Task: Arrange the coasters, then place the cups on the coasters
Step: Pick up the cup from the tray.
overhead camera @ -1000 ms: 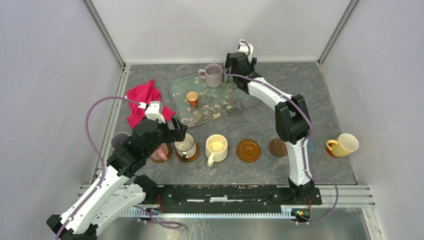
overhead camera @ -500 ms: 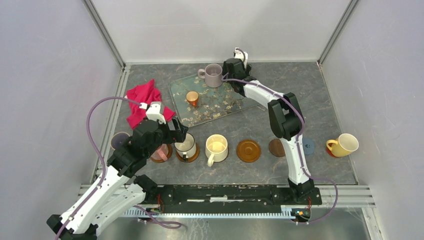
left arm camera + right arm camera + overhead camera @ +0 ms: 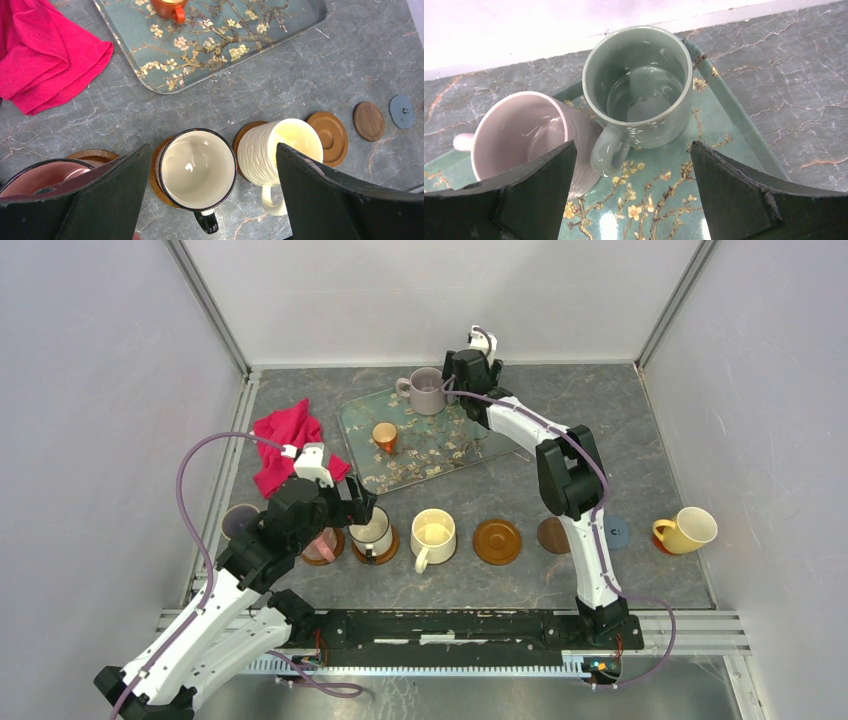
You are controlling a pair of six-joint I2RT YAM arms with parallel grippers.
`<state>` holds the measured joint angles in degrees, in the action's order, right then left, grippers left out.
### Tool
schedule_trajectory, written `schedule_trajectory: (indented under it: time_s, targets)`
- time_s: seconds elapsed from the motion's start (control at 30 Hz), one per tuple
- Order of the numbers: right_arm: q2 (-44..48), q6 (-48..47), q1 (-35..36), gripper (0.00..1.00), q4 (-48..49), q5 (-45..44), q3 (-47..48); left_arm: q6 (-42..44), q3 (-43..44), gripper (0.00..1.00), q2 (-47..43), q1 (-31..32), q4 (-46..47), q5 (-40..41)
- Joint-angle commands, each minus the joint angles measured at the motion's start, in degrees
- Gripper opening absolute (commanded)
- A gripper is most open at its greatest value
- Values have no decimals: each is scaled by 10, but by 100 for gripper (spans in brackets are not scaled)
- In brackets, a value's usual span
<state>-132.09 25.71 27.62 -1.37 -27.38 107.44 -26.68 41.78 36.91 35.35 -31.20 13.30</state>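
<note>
My left gripper (image 3: pixel 212 150) is open, its fingers standing either side of a black-rimmed white cup (image 3: pixel 197 170) that sits on an orange-brown coaster (image 3: pixel 156 180). A pink cup (image 3: pixel 320 543) and a cream cup (image 3: pixel 433 536) flank it, each on a coaster. To the right lie an empty orange-brown coaster (image 3: pixel 497 541), a dark brown one (image 3: pixel 551 536) and a grey-blue one (image 3: pixel 617 532). A yellow cup (image 3: pixel 690 530) is at the far right. My right gripper (image 3: pixel 632 145) hangs open over the tray's back corner, just short of the grey-green cup (image 3: pixel 639 85) beside the mauve cup (image 3: pixel 524 140).
The floral tray (image 3: pixel 480 445) lies at the back with a small orange cup (image 3: pixel 384 435) on it. A red cloth (image 3: pixel 285 445) is left of the tray. A round greyish thing (image 3: pixel 238 521) sits by the left rail, partly behind my left arm.
My right gripper has shifted left along the tray's back edge toward the mauve cup, and its elbow has swung left. The left arm has barely moved.
</note>
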Motion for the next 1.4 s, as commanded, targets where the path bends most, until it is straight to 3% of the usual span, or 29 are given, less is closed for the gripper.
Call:
schedule_trajectory:
  time_s: [0.0,0.37,0.73,1.1,1.37]
  targets:
    - [-23,6,-3,92,20,-17,28,27,-4,100,0,-2,13,-6]
    - [-27,12,-15,85,25,-23,9,27,-4,100,4,-2,13,-6]
    - [11,-30,-34,65,64,10,-63,26,-4,100,6,-2,14,-4]
    - [-15,-110,-34,53,90,46,-28,26,-4,100,11,-2,14,-1]
    - [-19,-123,-35,35,79,52,-17,25,-4,100,16,-1,12,0]
